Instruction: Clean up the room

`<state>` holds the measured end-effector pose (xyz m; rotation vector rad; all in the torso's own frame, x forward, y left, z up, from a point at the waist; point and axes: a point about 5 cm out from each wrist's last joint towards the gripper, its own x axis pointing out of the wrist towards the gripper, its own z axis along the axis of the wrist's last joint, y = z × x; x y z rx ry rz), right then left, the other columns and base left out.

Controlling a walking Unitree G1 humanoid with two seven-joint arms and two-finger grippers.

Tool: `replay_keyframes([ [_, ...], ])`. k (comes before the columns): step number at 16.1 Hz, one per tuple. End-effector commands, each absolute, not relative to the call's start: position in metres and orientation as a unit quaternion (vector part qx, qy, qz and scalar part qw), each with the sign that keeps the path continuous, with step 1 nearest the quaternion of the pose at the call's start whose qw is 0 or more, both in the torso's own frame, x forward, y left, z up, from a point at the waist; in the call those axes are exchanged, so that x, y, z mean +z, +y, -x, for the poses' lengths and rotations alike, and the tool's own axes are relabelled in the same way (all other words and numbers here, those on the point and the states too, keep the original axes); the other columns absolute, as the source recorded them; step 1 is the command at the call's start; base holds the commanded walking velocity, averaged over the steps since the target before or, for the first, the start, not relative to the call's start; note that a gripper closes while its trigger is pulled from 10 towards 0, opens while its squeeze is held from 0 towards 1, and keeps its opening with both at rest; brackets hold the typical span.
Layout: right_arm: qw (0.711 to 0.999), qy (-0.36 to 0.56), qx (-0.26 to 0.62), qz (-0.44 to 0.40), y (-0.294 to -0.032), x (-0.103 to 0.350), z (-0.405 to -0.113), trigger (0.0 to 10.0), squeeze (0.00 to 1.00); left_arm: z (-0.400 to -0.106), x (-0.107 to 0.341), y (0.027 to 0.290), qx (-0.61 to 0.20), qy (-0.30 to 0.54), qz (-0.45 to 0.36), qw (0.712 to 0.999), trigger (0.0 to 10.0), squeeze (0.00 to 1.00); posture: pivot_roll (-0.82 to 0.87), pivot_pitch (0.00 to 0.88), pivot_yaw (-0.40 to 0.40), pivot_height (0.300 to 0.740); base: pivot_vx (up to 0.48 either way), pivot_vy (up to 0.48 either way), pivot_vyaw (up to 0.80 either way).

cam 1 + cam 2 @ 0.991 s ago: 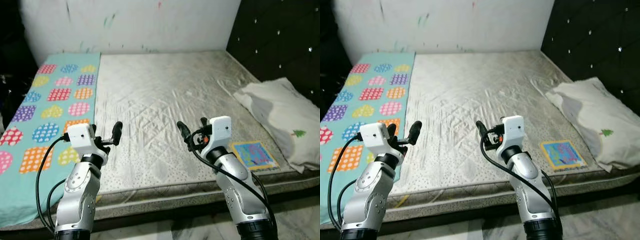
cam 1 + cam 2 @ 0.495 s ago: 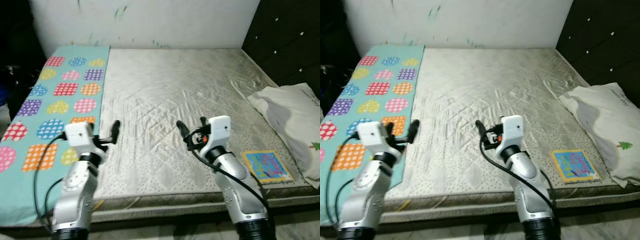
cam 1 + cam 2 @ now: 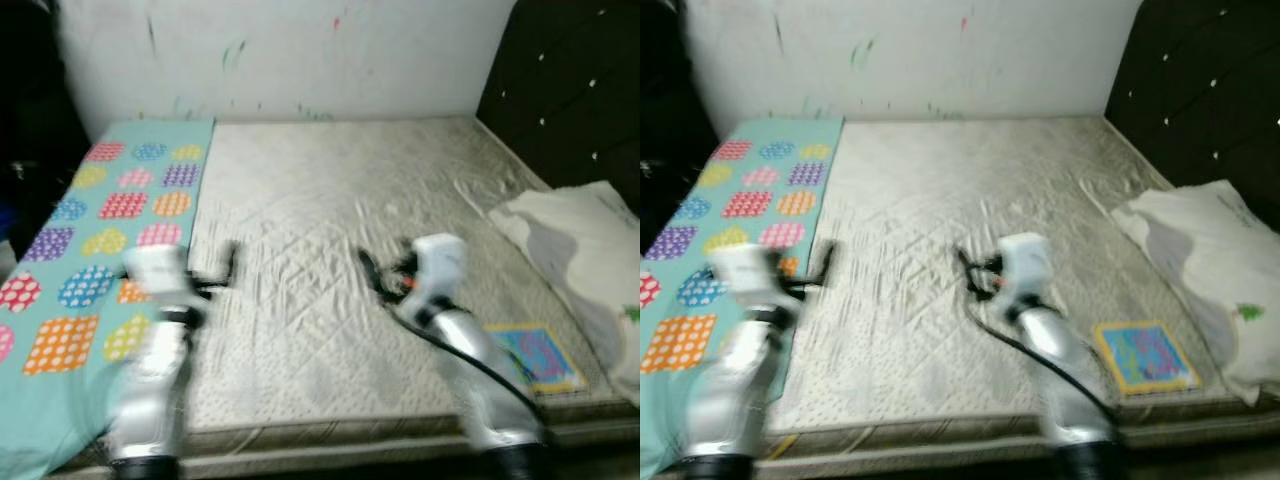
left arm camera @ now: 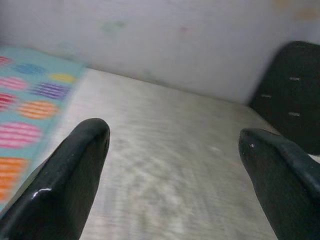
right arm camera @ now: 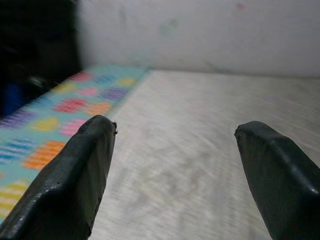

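Apparently still approaching the bed, the robot carries both the left end effector and right end effector wide and empty; next it likely must reach right for the colourful book beside the pillow.

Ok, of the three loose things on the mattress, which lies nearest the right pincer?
The small colourful picture book, flat near the mattress's front edge, just right of the right pincer. The white pillow lies farther right; the spotted teal sheet is on the far left.

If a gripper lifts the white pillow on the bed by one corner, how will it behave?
The white pillow looks soft and creased, so it would probably sag. It seems light for its bulk. Its loose cover may slip or bunch between the fingers.
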<state>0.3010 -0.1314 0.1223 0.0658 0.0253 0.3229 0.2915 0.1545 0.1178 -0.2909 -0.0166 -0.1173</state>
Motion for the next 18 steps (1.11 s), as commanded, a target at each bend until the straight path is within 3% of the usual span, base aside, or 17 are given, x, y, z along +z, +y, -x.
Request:
replay_keyframes([
  [1,0.984,-0.004,0.176,-0.038,-0.1213,0.1304,-0.3036,10.0,0.0,-0.2922,0.1198,0.168,-0.033,-0.011,0.131,0.991,10.0,0.0,-0.13,0.0,-0.008,0.74,0.0,0.0,0.0],
  [4,0.984,-0.003,0.176,-0.038,-0.1212,0.1297,-0.3037,10.0,0.0,-0.2928,0.1185,0.1689,-0.035,-0.006,0.135,0.99,10.0,0.0,-0.13,0.0,-0.008,0.74,0.0,0.129,0.0],
  [18,0.984,0.0,0.175,-0.037,-0.1209,0.1289,-0.304,10.0,0.0,-0.2931,0.118,0.1703,-0.024,-0.004,0.143,0.989,10.0,0.0,-0.13,0.0,-0.009,0.74,0.0,0.48,0.0],
])
